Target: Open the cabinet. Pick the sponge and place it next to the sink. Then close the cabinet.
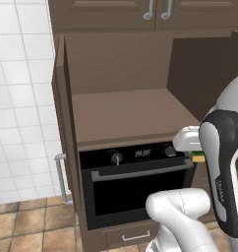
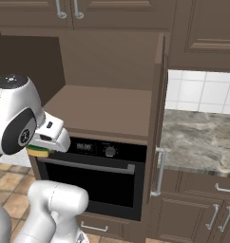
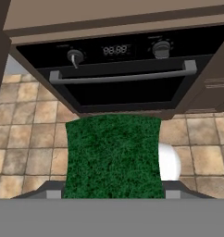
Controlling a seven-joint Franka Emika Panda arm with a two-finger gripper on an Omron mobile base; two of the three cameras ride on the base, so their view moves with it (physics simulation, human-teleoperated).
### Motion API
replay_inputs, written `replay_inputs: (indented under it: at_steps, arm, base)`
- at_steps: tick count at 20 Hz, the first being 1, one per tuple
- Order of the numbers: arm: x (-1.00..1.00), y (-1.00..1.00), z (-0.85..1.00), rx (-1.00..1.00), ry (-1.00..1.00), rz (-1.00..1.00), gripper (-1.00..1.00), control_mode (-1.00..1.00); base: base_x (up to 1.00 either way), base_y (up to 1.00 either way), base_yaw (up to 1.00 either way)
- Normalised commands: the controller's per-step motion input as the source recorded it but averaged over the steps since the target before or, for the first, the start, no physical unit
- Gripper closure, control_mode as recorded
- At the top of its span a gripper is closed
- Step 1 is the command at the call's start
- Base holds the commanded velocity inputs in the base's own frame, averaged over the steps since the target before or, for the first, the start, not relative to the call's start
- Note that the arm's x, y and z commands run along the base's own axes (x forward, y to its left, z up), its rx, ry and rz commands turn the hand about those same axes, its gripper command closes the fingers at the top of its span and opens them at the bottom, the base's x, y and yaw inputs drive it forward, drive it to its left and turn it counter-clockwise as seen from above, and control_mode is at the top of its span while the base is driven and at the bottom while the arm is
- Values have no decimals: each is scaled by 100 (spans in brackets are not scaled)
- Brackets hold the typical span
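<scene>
I have the sponge point(image 3: 113, 155) clamped between my jaws, its green face turned up toward my hand camera. From there it looks close to square, slightly wider than tall, so I cannot name a long axis with confidence; its far edge points at the black oven point(image 3: 118, 74) and its side edges run straight from me to that edge. My fingertips are mostly covered by it, only grey stubs showing at its lower corners.

In the right base view the sponge point(image 2: 37, 152) is a thin sliver under my gripper point(image 2: 46, 142), yellow layer with a dark green edge, lying roughly level in front of the oven's upper left corner. In the left base view my own forearm cuts it point(image 1: 198, 158) down to a small green and yellow scrap beside the oven knob.

The cabinet point(image 1: 121, 110) stands open above the oven, both doors swung wide, its brown shelf bare. Brown floor tiles point(image 3: 30, 139) lie beneath my grip.
</scene>
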Motion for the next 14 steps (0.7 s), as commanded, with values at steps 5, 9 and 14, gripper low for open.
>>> replay_inputs:
  at_steps: [5,9,14]
  arm:
    - [0,0,0,0,0,0,100,100]
    - [0,0,0,0,0,0,100,100]
    - [0,0,0,0,0,0,100,100]
  base:
    - [-5,0,0]
    - [-90,0,0]
    - [-97,11,-3]
